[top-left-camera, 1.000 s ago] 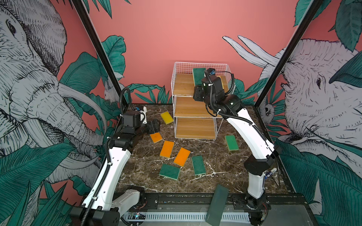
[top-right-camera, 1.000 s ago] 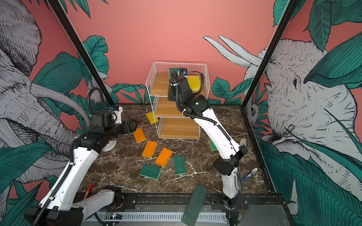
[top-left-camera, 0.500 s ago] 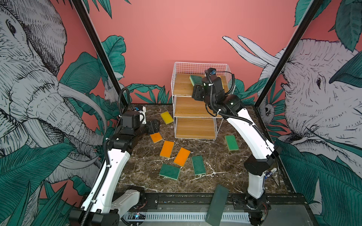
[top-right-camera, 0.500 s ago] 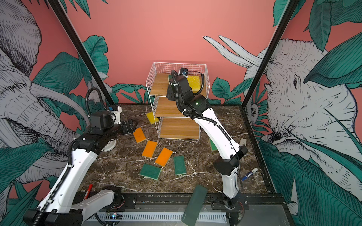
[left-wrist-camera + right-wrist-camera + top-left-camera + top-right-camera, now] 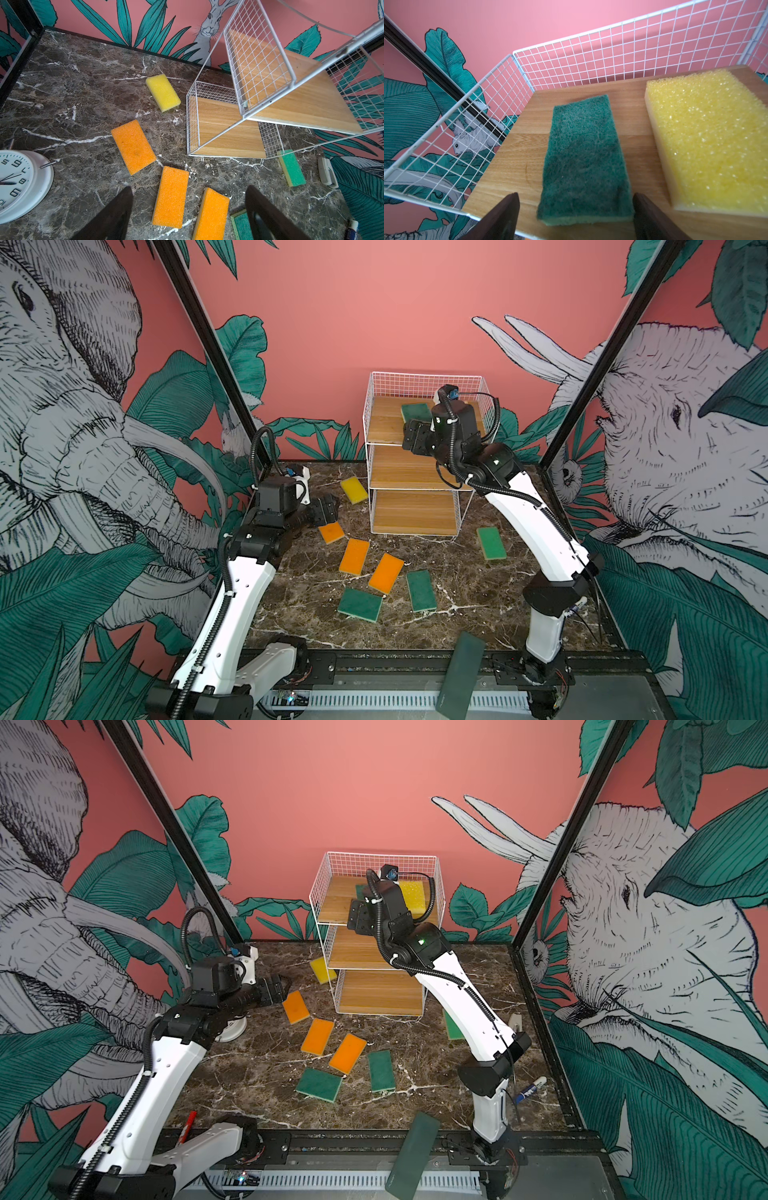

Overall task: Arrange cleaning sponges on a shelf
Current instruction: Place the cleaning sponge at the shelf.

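Observation:
The shelf (image 5: 399, 468) stands at the back of the table. On its top board lie a green sponge (image 5: 583, 158) and a yellow sponge (image 5: 708, 141) side by side. My right gripper (image 5: 574, 195) is open at the green sponge's near end, one finger on each side, not gripping. My left gripper (image 5: 189, 189) hangs open above the table with nothing in it. Below it three orange sponges (image 5: 133, 145) (image 5: 171, 195) (image 5: 212, 214) lie flat. A yellow sponge (image 5: 354, 490) lies by the shelf's left foot. Three green sponges (image 5: 360, 604) (image 5: 421, 590) (image 5: 491, 542) lie on the table.
A white clock (image 5: 18, 180) sits on the table's left side beside my left arm. A dark grey-green slab (image 5: 461, 672) leans on the front rail. A blue marker (image 5: 530, 1090) and a white stapler (image 5: 327, 172) lie at the right, a red pen (image 5: 188, 1125) at the front left.
My right gripper has opened and the green sponge now lies flat on the top board. The left arm has hardly moved.

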